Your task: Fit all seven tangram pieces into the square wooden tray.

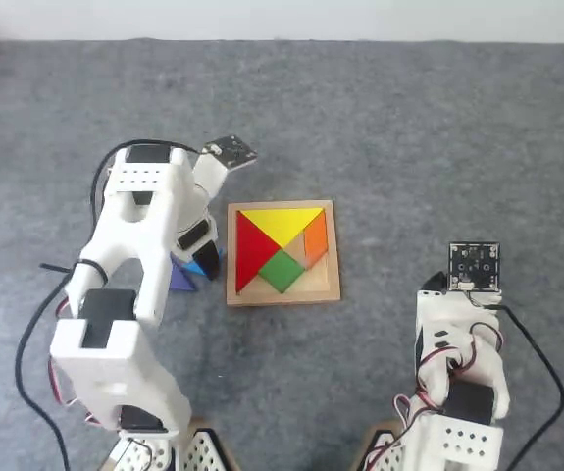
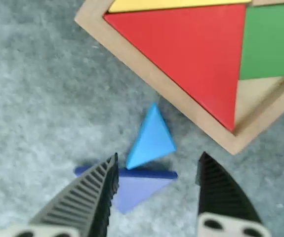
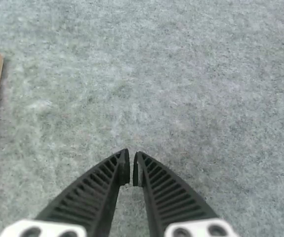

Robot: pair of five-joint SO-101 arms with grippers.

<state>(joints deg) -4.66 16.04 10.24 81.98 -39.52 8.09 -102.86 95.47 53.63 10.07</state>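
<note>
My left gripper (image 2: pixel 158 158), jaws wide, hangs over two touching loose pieces, a blue triangle (image 2: pixel 150 140) and a purple triangle (image 2: pixel 132 190), beside the tray (image 1: pixel 282 297)'s left edge. Four sit inside: red triangle (image 1: pixel 250 250), yellow triangle (image 1: pixel 282 224), green square (image 1: pixel 282 268), orange piece (image 1: pixel 316 238). My right gripper (image 3: pixel 132 168) is pinched closed over the table (image 1: pixel 409 128).

Support surface: a table (image 1: pixel 409 128) with a grey, felt-like covering. Lying directly on it:

1. One square wooden tray (image 1: pixel 283 297), flat, near the centre.
2. One light blue triangle (image 2: pixel 151 140), flat, at the tray's 9 o'clock, just beside its outer edge with a narrow gap.
3. One purple triangle (image 2: pixel 132 190), at 8 o'clock from the blue piece, its long edge meeting a corner of the blue one.
</note>
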